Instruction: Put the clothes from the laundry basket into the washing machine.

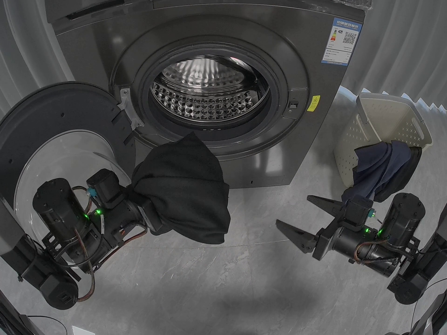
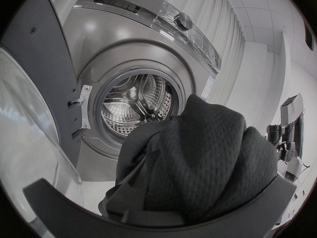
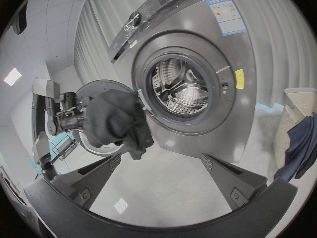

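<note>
"Below the drum, why is the black garment held up off the floor?"

"Most likely so it can go straight in. The left gripper is clamped on it, though its fingers are buried in cloth, so the exact hold is hard to see. The door is swung wide, leaving the washing machine open."

"And the right gripper?"

"Jaws apart, holding nothing, low by the laundry basket. Blue clothes drape over the basket's rim, near that gripper."
</note>
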